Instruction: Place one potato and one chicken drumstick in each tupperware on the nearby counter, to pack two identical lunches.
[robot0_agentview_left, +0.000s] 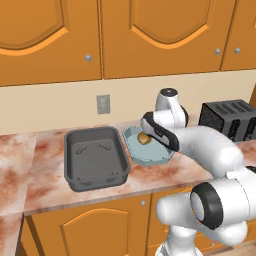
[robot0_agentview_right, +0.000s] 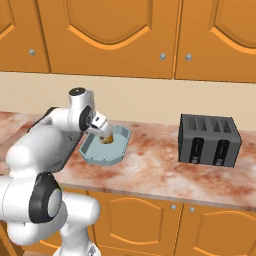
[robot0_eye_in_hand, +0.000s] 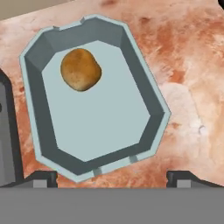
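The claw (robot0_eye_in_hand: 112, 177) hangs above the pale teal tupperware (robot0_eye_in_hand: 151, 103), its two dark fingertips (robot0_eye_in_hand: 40, 178) spread wide apart with nothing between them. In the hand view the fingertips stand at either side of the container's near rim, clear of it.

Inside that teal container lies one golden-brown potato (robot0_eye_in_hand: 81, 69), resting on the flat floor toward one end, close to the sloping wall. The rest of the floor around it is bare. In the left base view the potato (robot0_agentview_left: 144, 138) shows just past the arm's dark wrist, and in the right base view it sits right under the claw (robot0_agentview_right: 107, 136).

The teal container has cut-off corners and sits flat on the counter (robot0_agentview_left: 165, 172), a pinkish-brown marbled worktop. Just beside it, on the robot's left, stands the dark grey tupperware (robot0_agentview_left: 95, 156), a larger and deeper rectangular tray whose inside holds nothing. The two containers are close together; whether they touch cannot be told.

Farther along the counter to the robot's right, well apart from the containers, stands a black toaster (robot0_agentview_right: 209, 140) with slots on top, near the cream wall (robot0_agentview_left: 50, 107). A grey wall outlet (robot0_agentview_left: 103, 104) is set in that wall behind the grey tray. Orange wooden upper cabinets (robot0_agentview_right: 110, 30) with arched panels and small round knobs hang above, and matching orange doors (robot0_agentview_left: 95, 227) run below the worktop.
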